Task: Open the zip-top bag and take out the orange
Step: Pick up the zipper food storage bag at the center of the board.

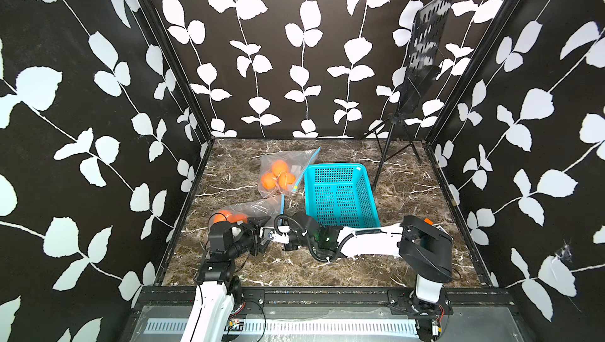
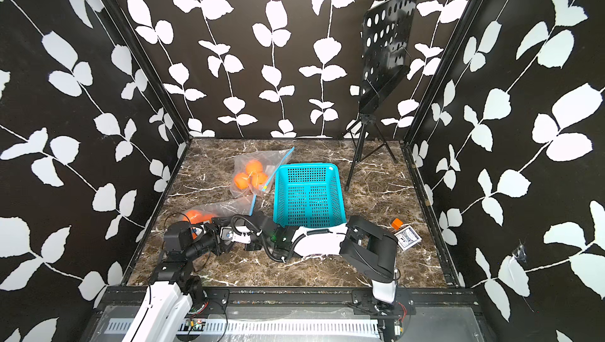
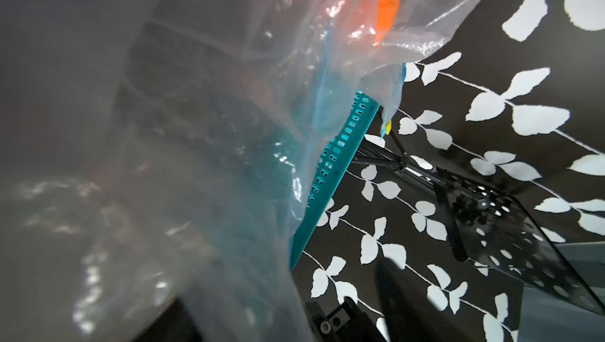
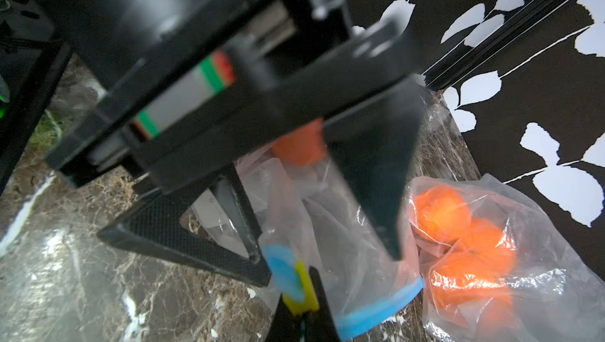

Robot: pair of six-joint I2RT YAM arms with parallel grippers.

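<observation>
The near zip-top bag lies at the table's front left with an orange inside it. In the right wrist view my right gripper is shut on the bag's yellow and blue slider at the end of the blue zip strip. My left gripper stands open, with a black finger on each side of the bag's clear film near its mouth. An orange shows between those fingers, deeper in the bag. Film covers most of the left wrist view.
A second bag with three oranges lies further back, against the teal basket. A black music stand is at the back right. A card deck and a small orange block lie beside the right arm.
</observation>
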